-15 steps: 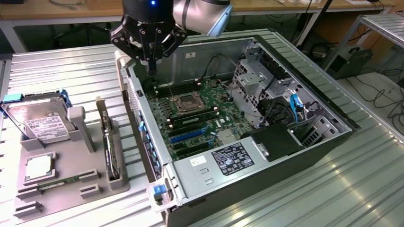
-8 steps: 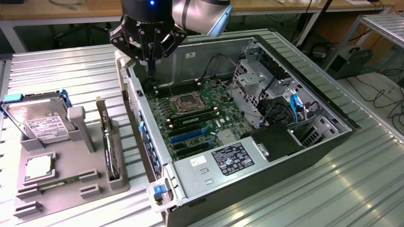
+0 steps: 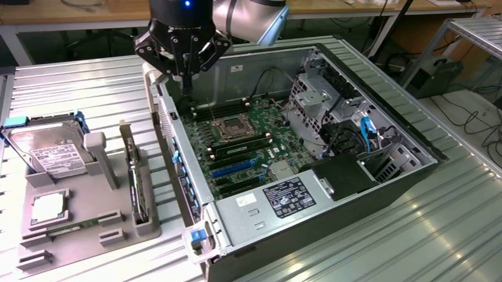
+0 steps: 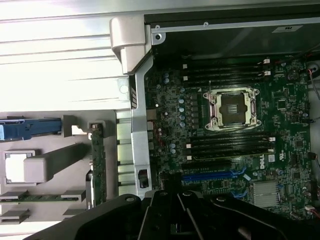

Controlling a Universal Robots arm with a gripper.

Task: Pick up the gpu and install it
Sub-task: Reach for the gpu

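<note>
Gripper (image 4: pixel 172 184) nearest my wrist camera: I logged its fingers drawn narrow, holding nothing, above the open computer case (image 3: pixel 330 235). Gpu (image 3: pixel 139 188) stood on edge in the grey holder (image 3: pixel 86 202) on the tabletop (image 3: pixel 79 82), beside the case, apart from the gripper. Hard drive (image 3: pixel 51 153) shared that holder.

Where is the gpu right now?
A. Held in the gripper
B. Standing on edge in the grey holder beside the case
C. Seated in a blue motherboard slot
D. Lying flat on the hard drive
B: the gpu stands on edge in the grey holder, on the exterior view's left of the case, while the gripper hangs above the case.
</note>
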